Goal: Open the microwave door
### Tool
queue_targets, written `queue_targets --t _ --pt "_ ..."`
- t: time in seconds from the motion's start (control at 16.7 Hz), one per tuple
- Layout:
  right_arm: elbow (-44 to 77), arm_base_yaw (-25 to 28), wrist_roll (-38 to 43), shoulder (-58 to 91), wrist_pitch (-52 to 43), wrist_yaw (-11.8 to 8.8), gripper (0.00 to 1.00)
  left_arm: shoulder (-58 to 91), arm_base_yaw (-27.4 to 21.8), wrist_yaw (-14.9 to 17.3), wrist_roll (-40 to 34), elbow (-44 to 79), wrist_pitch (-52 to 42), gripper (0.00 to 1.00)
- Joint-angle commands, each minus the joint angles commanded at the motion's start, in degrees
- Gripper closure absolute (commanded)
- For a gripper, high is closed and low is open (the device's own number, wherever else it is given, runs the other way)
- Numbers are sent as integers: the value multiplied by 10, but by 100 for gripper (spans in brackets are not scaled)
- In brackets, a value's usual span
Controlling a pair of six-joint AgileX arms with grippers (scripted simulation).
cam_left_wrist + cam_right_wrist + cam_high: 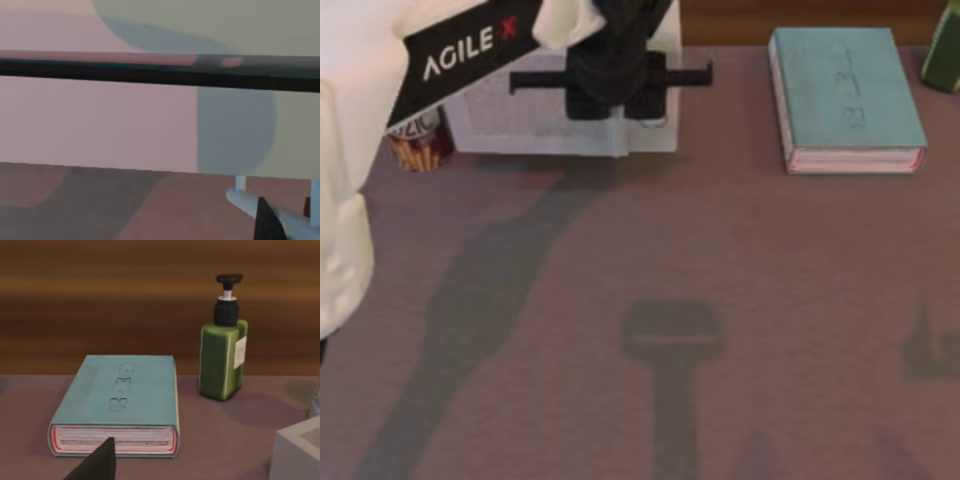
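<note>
Left gripper (pixel 620 95) hangs over the microwave (pixel 500 125) at the table's far left, its finger state impossible to tell. Its microwave door (pixel 560 152), likely a stiff, light hinged panel, is probably best pulled by its thin handle. Right arm sits parked.

The left arm (pixel 380 120) reaches across the table's far left, its gripper (pixel 617 88) over the microwave (pixel 560 125), crowding that corner. A small red container (pixel 418 142) stands just beside the microwave's left side. At far right, a teal book (pixel 845 95) and a green pump bottle (pixel 222 357) sit near each other. The table's (pixel 640 300) whole middle and near side lie open.
</note>
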Motion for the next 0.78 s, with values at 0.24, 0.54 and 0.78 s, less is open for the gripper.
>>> queue_targets --t 0.24,0.54,0.78 --pt "0 0 0 0 0 0 0 -26 0 -9 -5 -31 15 100" --pt "0 0 0 0 0 0 0 -26 0 -9 -5 -31 15 100" --pt "0 0 0 0 0 0 0 -26 0 -9 -5 -31 15 100"
